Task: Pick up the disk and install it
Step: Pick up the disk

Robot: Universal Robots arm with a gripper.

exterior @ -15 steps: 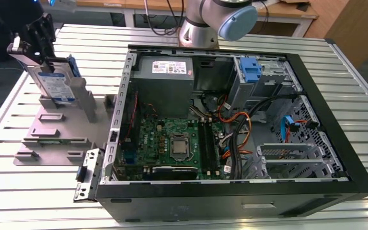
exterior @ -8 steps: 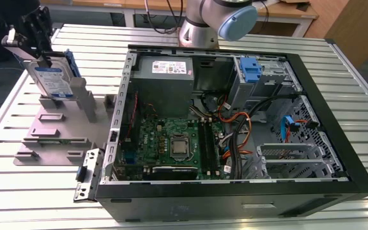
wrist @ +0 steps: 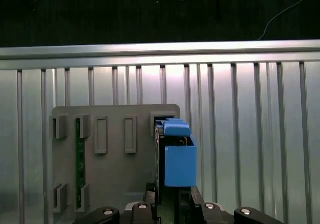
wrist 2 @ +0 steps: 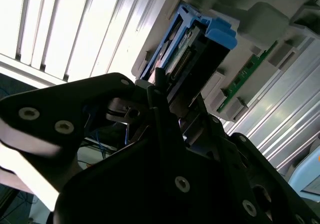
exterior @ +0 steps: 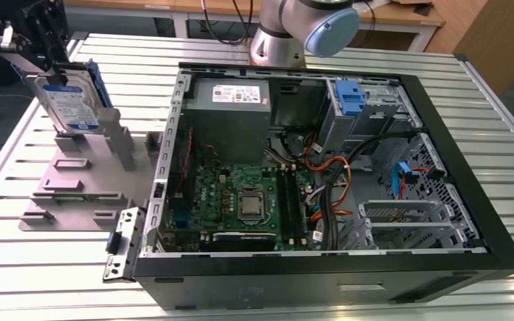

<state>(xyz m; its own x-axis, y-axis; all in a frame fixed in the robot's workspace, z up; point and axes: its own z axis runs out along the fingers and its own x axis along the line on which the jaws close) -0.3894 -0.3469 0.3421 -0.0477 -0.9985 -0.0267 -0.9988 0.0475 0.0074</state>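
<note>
The disk (exterior: 71,100), a silver drive with a blue-and-white label in a blue carrier frame, stands tilted on edge at the exterior view's far left. Its lower end is at the upright slot of the grey fixture (exterior: 78,184); I cannot tell whether it still touches. My gripper (exterior: 54,72) comes down from above and is shut on the disk's upper end. In the second wrist view the black fingers (wrist 2: 159,87) clamp the disk (wrist 2: 200,39). In the first wrist view the disk (wrist: 178,156) shows edge-on above the fixture (wrist: 115,179), and the gripper (wrist: 170,199) grips its near end.
The open computer case (exterior: 471,234) lies on the slatted metal table (exterior: 51,267), with motherboard (exterior: 248,200), grey power supply (exterior: 230,100), a blue bracket (exterior: 351,97) in the drive bay and loose cables. A green memory stick (wrist: 78,159) sits in the fixture. The arm's base (exterior: 280,33) stands behind the case.
</note>
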